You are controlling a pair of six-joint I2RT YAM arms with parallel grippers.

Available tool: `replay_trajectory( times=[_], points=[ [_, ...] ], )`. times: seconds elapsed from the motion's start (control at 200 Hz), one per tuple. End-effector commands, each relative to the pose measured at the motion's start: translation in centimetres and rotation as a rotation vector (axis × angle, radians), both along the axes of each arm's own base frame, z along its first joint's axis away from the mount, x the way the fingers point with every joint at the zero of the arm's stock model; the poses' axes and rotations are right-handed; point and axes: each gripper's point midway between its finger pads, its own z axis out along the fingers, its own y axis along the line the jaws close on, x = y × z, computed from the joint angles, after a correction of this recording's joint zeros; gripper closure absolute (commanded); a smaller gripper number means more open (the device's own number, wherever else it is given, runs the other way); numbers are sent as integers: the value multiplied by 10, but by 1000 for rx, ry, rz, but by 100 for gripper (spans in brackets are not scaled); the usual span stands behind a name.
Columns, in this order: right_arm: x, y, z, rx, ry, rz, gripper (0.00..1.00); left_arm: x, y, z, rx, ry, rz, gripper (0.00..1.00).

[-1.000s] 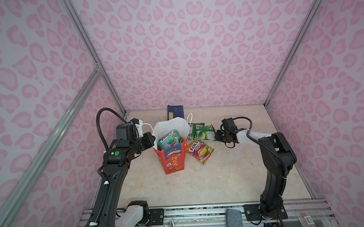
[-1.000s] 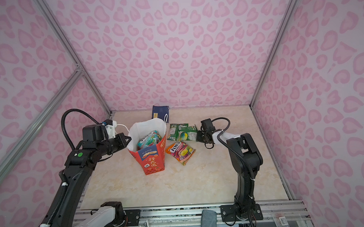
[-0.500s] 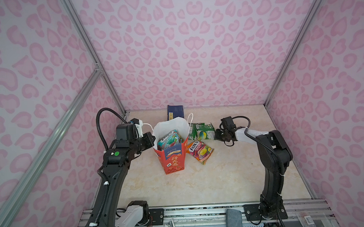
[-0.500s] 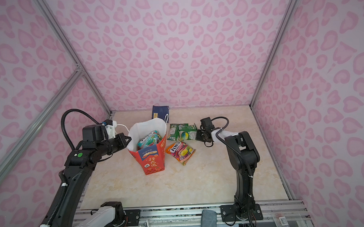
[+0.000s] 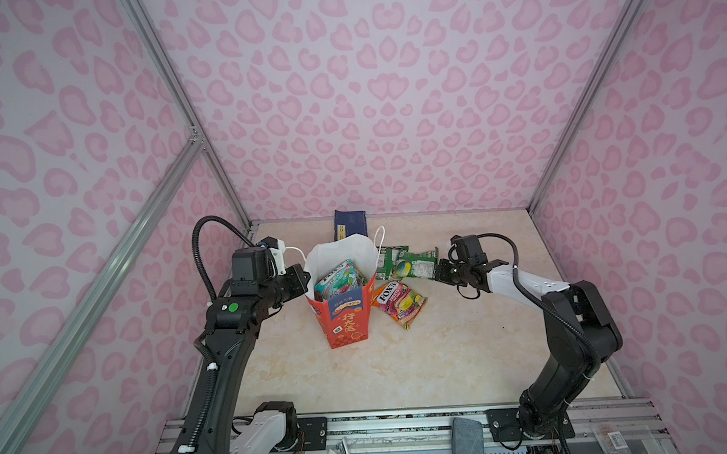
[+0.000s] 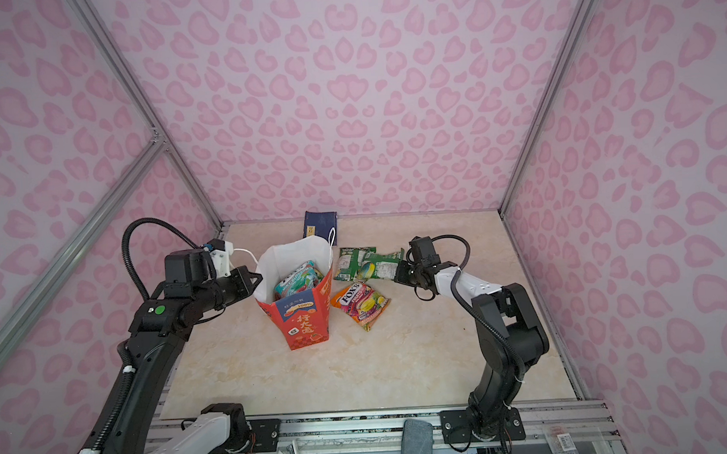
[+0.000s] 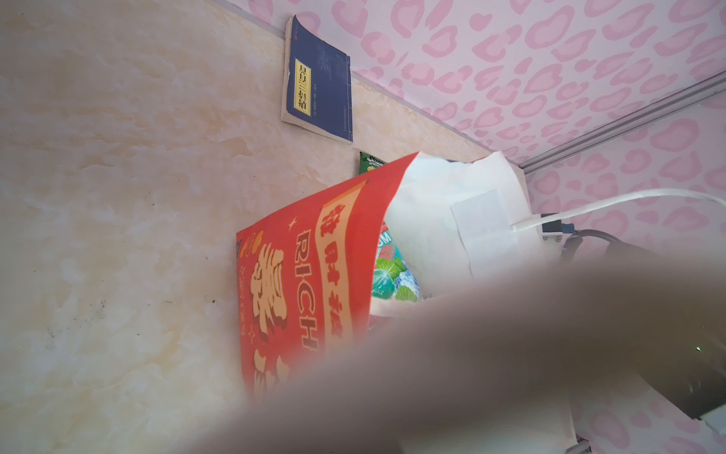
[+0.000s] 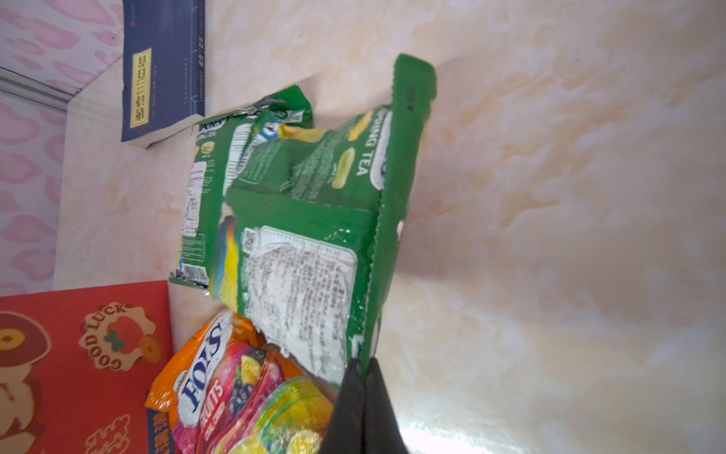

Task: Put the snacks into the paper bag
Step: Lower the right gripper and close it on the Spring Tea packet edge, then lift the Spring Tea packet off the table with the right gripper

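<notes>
The right fingers [image 8: 349, 412] pinch the green packet [image 8: 310, 251] by its edge; the left fingers [image 5: 298, 282] grip the bag [image 5: 346, 320] at its rim.

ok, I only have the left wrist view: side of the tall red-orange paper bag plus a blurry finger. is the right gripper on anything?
Observer: Yes. The right gripper is shut on the sealed edge of a green crinkly snack packet.
Operator: any packets out that I can't see?
Observer: An orange glossy FOX'S packet lies on the beige table, right beside the red-orange paper bag, on the right arm's side.
Operator: and my own gripper?
Observer: In a top view the left gripper is shut at the bag's rim on its own side. It looks pinched on that rim.
</notes>
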Motion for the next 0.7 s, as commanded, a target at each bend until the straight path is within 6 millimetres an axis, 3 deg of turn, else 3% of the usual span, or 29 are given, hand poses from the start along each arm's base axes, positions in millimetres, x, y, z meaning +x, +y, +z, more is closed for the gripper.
replay_trajectory(
  times=[0.0, 0.415, 0.695],
  points=[
    [-5, -1, 9, 5, -21, 3, 100, 8, -5, 17, -14, -86, -24, 95],
    [-29, 2, 46, 4, -89, -5, 100, 8, -4, 18, -11, -89, -21, 95],
    [-37, 6, 100, 6, -194, 4, 100, 6, -4, 21, -14, -101, -24, 94]
  ],
)
